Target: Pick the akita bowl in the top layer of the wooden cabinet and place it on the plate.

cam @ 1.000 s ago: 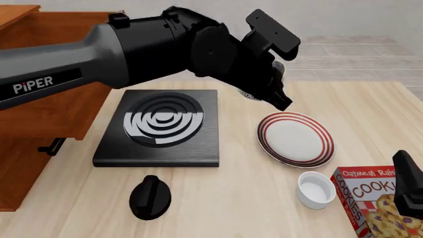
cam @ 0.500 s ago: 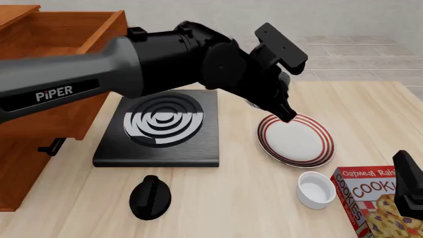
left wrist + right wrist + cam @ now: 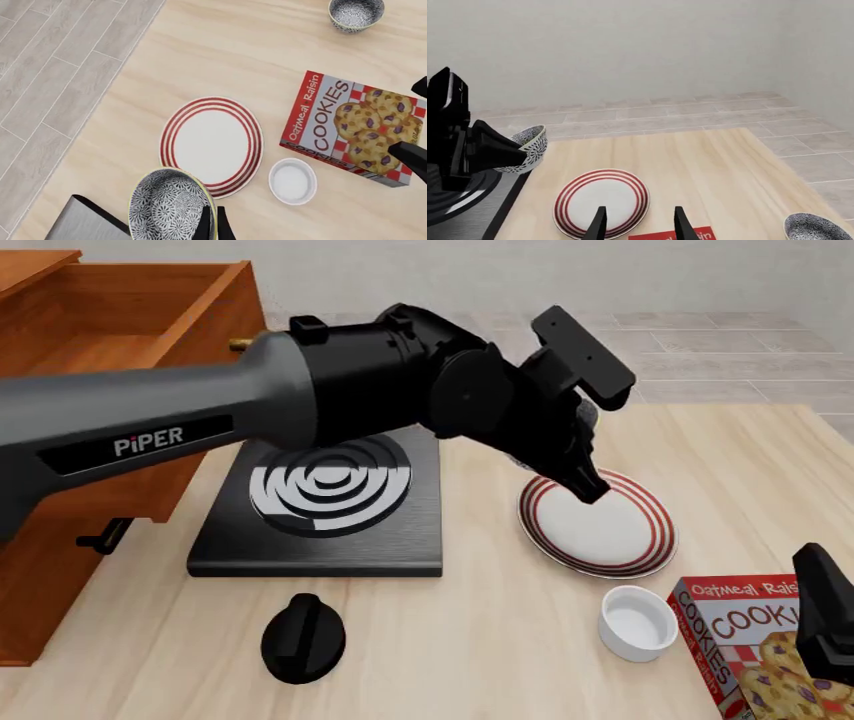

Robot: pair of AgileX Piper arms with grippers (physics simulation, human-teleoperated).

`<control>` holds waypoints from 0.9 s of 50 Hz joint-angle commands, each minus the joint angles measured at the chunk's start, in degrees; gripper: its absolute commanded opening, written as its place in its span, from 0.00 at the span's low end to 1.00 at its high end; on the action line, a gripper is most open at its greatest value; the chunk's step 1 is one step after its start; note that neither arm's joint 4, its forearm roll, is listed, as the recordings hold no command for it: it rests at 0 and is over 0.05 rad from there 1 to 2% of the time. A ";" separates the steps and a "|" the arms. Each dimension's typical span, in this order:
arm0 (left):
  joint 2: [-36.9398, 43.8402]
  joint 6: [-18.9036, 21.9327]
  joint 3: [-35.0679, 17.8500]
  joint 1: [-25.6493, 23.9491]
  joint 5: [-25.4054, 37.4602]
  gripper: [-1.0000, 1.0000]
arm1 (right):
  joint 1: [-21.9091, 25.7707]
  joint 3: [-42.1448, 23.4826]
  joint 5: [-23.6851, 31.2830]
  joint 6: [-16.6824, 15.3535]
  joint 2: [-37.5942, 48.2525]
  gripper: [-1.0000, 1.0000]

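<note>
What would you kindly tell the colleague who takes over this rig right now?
Left gripper: shut on the black-speckled white akita bowl, held tilted in the air at the edge of the red-ringed white plate.
Right gripper: open, holding nothing, near the red cookie box.
Top drawer of the reddish-brown wooden cabinet is open.
Done: bowl taken out and carried to the plate.
Left: centre it over the plate, lower, release. A second speckled bowl sits farther off; ignore it.
</note>
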 commanded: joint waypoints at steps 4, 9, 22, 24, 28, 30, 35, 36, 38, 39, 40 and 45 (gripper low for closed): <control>0.92 0.66 0.02 0.00 -0.85 0.00 | 0.44 -0.02 0.16 -0.17 -0.46 1.00; 1.39 0.90 0.22 -0.24 -1.23 0.00 | 0.44 -0.02 0.16 -0.07 -0.49 1.00; 3.07 0.41 -0.62 -0.77 -1.20 0.00 | 0.50 -0.01 0.14 0.01 -0.42 1.00; 3.38 0.09 -1.10 -1.06 -1.03 0.00 | 0.50 -0.01 0.14 0.05 -0.42 1.00; 3.83 -0.18 -1.86 -1.40 -0.67 0.00 | 0.51 -0.01 0.14 0.04 -0.41 1.00; 4.11 -0.32 -2.41 -1.57 -0.44 0.00 | 0.49 -0.01 0.14 0.08 -0.40 1.00; 4.70 -0.35 -2.85 -1.66 -0.56 0.00 | 0.52 -0.01 0.13 0.14 -0.38 1.00; 5.05 -0.67 -3.24 -2.03 -0.40 0.00 | 0.62 -0.01 0.14 -0.09 -0.45 1.00; 5.30 -0.76 -3.46 -2.40 -0.40 0.00 | 0.72 -0.03 0.16 -0.42 -0.54 1.00; 5.40 -0.91 -3.53 -2.44 -0.36 0.00 | 0.72 -0.02 0.16 -0.37 -0.52 1.00; 5.52 -0.91 -3.53 -2.60 -0.45 0.00 | 0.70 -0.02 0.16 -0.35 -0.53 1.00; 5.83 -0.45 -2.85 -2.87 -1.56 0.00 | 0.66 -0.02 0.16 -0.25 -0.56 1.00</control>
